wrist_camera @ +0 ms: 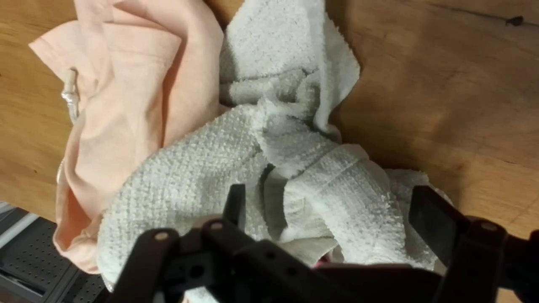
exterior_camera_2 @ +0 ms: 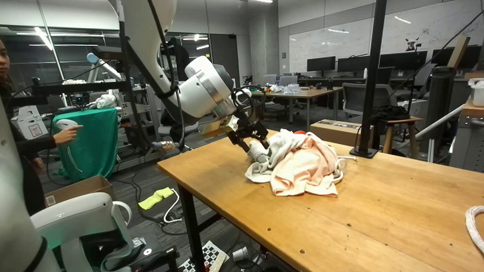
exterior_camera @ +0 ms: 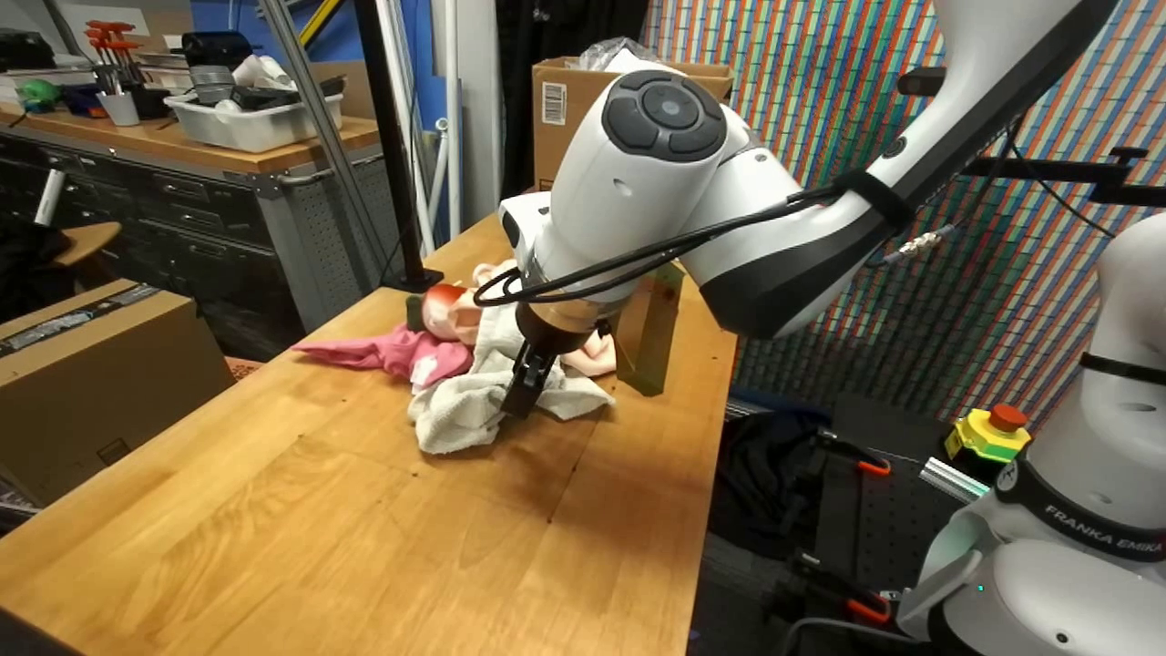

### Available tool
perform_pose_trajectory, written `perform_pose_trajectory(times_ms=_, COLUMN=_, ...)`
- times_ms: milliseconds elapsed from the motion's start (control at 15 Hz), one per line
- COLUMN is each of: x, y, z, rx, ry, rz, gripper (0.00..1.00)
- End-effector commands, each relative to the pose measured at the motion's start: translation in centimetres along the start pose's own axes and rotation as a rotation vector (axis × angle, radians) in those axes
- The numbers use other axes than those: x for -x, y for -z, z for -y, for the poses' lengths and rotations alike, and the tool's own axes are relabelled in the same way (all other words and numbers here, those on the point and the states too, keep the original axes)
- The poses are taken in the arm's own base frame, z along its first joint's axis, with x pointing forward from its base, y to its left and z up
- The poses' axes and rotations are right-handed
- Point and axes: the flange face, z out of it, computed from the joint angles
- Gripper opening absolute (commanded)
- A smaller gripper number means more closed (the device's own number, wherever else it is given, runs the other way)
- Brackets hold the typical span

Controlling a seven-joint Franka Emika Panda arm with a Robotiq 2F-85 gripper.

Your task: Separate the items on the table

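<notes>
Several cloth items lie in one heap on the wooden table (exterior_camera: 364, 519). A grey textured cloth (wrist_camera: 189, 181) is crumpled on the near side; it also shows in both exterior views (exterior_camera: 455, 415) (exterior_camera_2: 280, 145). A peach garment with a white cord (exterior_camera_2: 306, 170) lies against it, also in the wrist view (wrist_camera: 113, 92). A pink cloth (exterior_camera: 401, 351) and a red and pale item (exterior_camera: 444, 301) lie behind in an exterior view. My gripper (wrist_camera: 328, 202) is open, with its fingers on either side of a grey fold. In an exterior view its fingertips (exterior_camera_2: 257, 146) are at the grey cloth; contact is unclear.
A black post (exterior_camera_2: 365, 149) stands at the table edge beyond the heap. A yellowish panel (exterior_camera: 649, 337) shows close to the wrist. A white rope-like piece (exterior_camera_2: 472, 226) lies on the table at the view's edge. A cardboard box (exterior_camera: 100, 374) stands beside the table.
</notes>
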Motion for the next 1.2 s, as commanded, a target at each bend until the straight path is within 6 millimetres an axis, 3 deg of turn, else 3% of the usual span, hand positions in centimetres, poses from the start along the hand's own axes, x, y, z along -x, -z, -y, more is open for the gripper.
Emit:
perform_pose_trajectory(times_ms=0, x=-0.7, y=-0.5, z=-0.3, rx=0.013, ry=-0.021, rz=-0.023, gripper=1.00)
perform_pose_trajectory(times_ms=933, x=-1.4, y=-3.4, z=-2.1, rx=0.049, ry=-0.081, rz=-0.006, gripper=1.00)
perform_pose_trajectory(times_ms=1000, x=-1.4, y=-3.7, z=-2.2, rx=0.053, ry=-0.081, rz=0.002, gripper=0.75)
perform_pose_trajectory(times_ms=1133, x=-1.2, y=-4.2, z=-2.4, rx=0.052, ry=-0.084, rz=0.021, gripper=0.68)
